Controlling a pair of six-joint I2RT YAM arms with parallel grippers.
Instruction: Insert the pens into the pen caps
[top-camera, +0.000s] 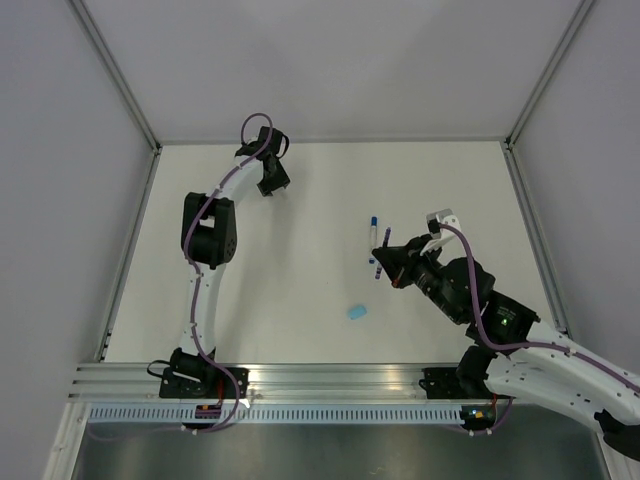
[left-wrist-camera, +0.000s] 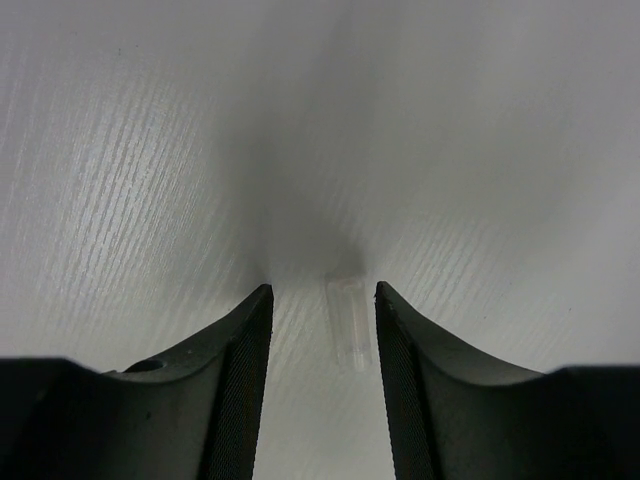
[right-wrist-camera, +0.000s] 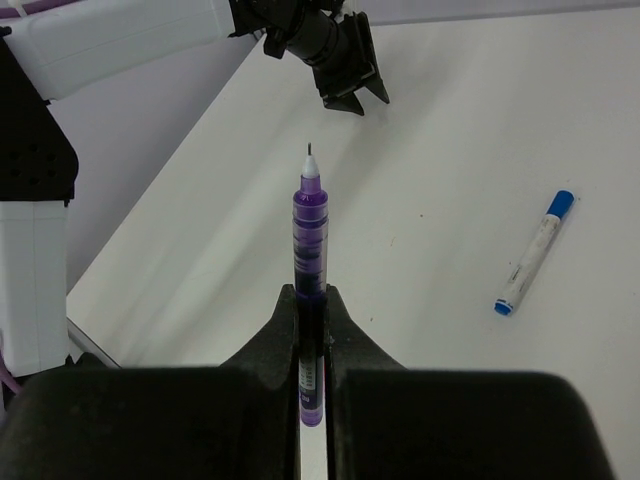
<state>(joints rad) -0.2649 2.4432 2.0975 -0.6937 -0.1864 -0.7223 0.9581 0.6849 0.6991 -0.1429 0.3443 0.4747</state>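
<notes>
The white table (top-camera: 300, 290) carries a blue-and-white pen (top-camera: 373, 229) right of its middle. A pale blue cap (top-camera: 357, 312) lies apart from it toward the near edge, and a small clear cap (left-wrist-camera: 347, 320) lies flat left of the middle.

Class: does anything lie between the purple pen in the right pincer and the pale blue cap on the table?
Nothing visible does. Only bare table separates the purple pen, held by the right pincer, from the cap; the blue-and-white pen lies on the far side.
</notes>
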